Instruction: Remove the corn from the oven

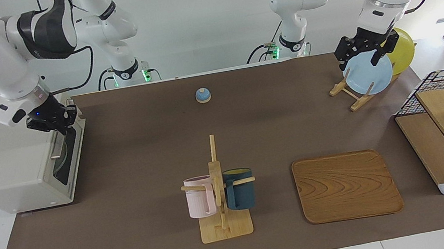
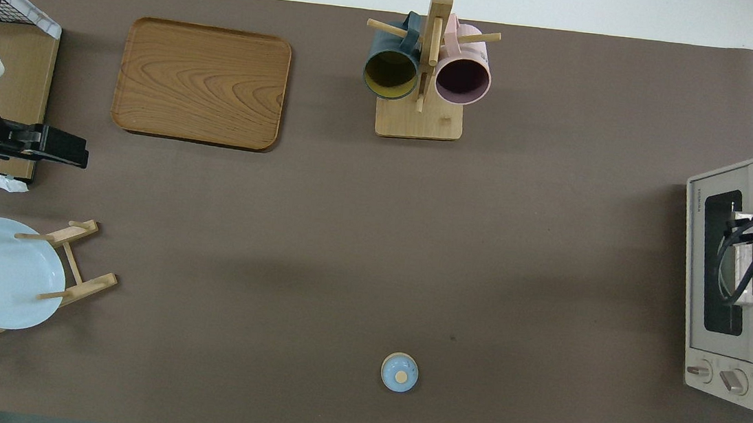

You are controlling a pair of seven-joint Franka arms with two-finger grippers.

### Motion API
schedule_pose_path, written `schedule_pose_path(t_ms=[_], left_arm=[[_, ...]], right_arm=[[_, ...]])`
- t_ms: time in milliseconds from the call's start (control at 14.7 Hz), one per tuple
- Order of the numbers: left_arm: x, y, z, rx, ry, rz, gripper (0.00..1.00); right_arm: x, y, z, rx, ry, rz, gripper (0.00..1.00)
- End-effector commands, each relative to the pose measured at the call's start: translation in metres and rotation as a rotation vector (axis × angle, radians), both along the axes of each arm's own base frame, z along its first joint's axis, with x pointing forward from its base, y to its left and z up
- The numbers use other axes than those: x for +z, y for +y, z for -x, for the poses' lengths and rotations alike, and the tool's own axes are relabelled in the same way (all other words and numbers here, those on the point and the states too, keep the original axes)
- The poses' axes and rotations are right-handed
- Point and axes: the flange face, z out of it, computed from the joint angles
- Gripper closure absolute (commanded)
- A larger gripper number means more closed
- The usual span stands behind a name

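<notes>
Here the right hand point(image 1: 55, 120) is down at the oven point(image 1: 23, 164), at the right arm's end of the worktop point(image 1: 141, 156), at the top edge of its closed door by the bar handle; whether its fingers are apart or closed cannot be told. No corn shows through the dark glass, so its place relative to that hand is unclear. The left hand point(image 1: 365, 51) hangs by the edge of the wire basket, fingers spread
</notes>
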Motion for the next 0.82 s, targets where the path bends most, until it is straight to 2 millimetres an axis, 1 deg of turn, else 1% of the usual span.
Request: schedule_pose_path(t_ms=[0, 136, 205, 273, 477, 614, 750], left_arm=[[0.002, 0.002, 0.002, -0.003, -0.005, 0.004, 0.00], [0.002, 0.002, 0.002, -0.004, -0.007, 0.004, 0.00], [0.002, 0.002, 0.002, -0.003, -0.007, 0.004, 0.00], [0.002, 0.002, 0.002, -0.003, -0.005, 0.004, 0.00], [0.002, 0.002, 0.002, -0.003, -0.007, 0.004, 0.00], [0.002, 0.002, 0.002, -0.003, -0.005, 0.004, 0.00], [0.002, 0.002, 0.002, -0.003, -0.007, 0.004, 0.00]], right_arm=[[-0.006, -0.011, 0.021, 0.017, -0.028, 0.041, 1.00], [-0.012, -0.014, 0.023, 0.017, -0.031, 0.050, 1.00], [-0.015, -0.021, 0.023, 0.008, -0.025, 0.057, 1.00], [-0.016, -0.023, 0.023, 0.010, -0.027, 0.064, 1.00], [-0.022, -0.024, 0.024, 0.015, -0.017, 0.079, 1.00], [-0.024, -0.030, 0.026, 0.006, -0.013, 0.080, 1.00], [-0.031, -0.029, 0.027, 0.009, -0.010, 0.078, 1.00]])
